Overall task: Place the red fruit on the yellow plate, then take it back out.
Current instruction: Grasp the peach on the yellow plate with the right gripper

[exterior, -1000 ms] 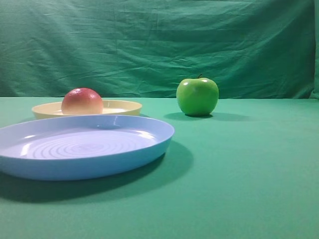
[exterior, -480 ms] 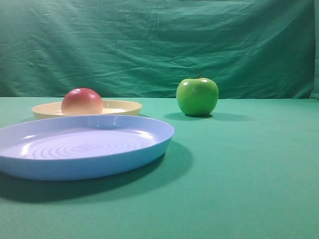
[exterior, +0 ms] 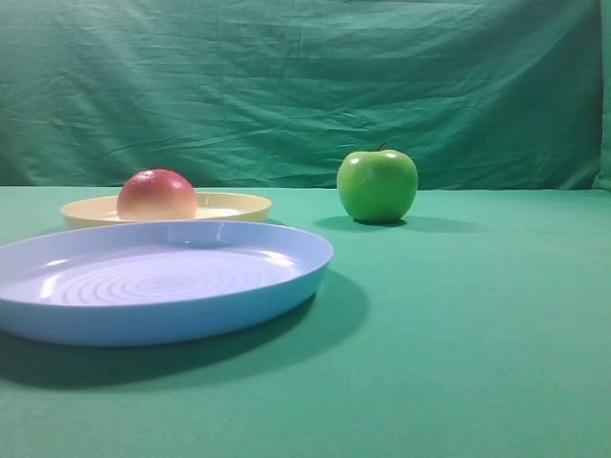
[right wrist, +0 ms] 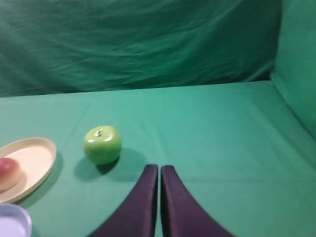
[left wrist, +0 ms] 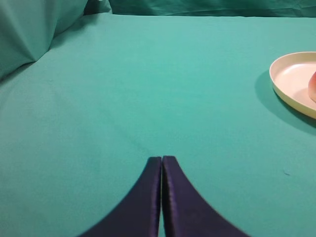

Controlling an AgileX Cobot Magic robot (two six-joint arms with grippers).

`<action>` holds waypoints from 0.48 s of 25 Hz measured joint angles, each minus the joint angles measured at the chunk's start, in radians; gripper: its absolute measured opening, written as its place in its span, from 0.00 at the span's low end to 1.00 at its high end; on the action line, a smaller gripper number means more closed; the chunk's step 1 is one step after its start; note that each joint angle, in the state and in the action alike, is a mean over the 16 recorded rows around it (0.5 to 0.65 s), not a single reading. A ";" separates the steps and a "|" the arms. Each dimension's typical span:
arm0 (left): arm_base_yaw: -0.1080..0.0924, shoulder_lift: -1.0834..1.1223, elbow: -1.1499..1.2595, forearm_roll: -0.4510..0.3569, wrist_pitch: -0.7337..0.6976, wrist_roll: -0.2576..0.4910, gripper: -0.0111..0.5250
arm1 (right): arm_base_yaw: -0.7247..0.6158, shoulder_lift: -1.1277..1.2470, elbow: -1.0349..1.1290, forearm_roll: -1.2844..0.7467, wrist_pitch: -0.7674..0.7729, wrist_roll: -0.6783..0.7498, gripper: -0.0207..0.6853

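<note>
The red fruit [exterior: 157, 194] rests in the yellow plate [exterior: 229, 206] at the back left. In the right wrist view the red fruit [right wrist: 8, 172] lies on the yellow plate [right wrist: 34, 153] at the left edge. The left wrist view catches the yellow plate [left wrist: 289, 81] at the right edge, with a sliver of the red fruit [left wrist: 313, 86]. My left gripper [left wrist: 162, 159] is shut and empty over bare cloth, well left of the plate. My right gripper [right wrist: 159, 168] is shut and empty, just right of the green apple. Neither gripper shows in the exterior view.
A large light-blue plate [exterior: 286, 286] with concentric rings sits in front of the yellow plate. A green apple [exterior: 377, 185] stands upright to the right of the plates, also seen as the green apple [right wrist: 102, 144]. Green cloth covers the table and hangs behind.
</note>
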 joint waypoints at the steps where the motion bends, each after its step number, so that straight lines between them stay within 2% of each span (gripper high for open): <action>1: 0.000 0.000 0.000 0.000 0.000 0.000 0.02 | -0.032 -0.027 0.030 -0.005 -0.017 0.004 0.03; 6: 0.000 0.000 0.000 0.000 0.000 0.000 0.02 | -0.164 -0.144 0.172 -0.012 -0.079 0.004 0.03; 12: 0.000 0.000 0.000 0.000 0.000 0.000 0.02 | -0.229 -0.258 0.307 -0.013 -0.088 -0.011 0.03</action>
